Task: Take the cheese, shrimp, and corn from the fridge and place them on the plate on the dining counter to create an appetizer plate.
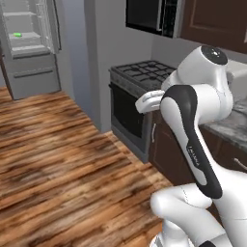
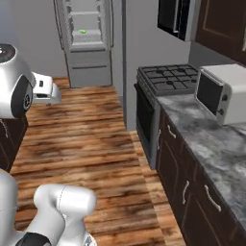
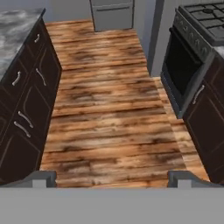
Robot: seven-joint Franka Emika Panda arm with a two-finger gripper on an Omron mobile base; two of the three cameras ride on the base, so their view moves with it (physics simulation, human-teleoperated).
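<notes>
Transit stage of the fetch, judged from the layout: the gripper [image 3: 112, 177] hangs empty over the wooden floor [image 3: 109, 113], its fingers [image 3: 41, 178] spread wide and gripping nothing. For a clean approach the base would best drive straight down the aisle — keeping clear of the dark cabinets [image 3: 26, 105] on one side and the oven door [image 3: 179, 76] on the other — and stop square to the shelves before the arm reaches in; the fingers can stay wide until they straddle the food. Nearest on the right runs a marbled tabletop [image 2: 211, 144] carrying a white toaster oven [image 2: 226, 93], then the gas stove [image 2: 168, 77] beneath a dark microwave [image 2: 173, 17]. At the far end stands the fridge [image 2: 89, 62], door open, with the corn [image 2: 82, 32] — a small green oval — lying on a pale inner shelf, well apart from the arm. Cheese and shrimp cannot be made out at this range.
</notes>
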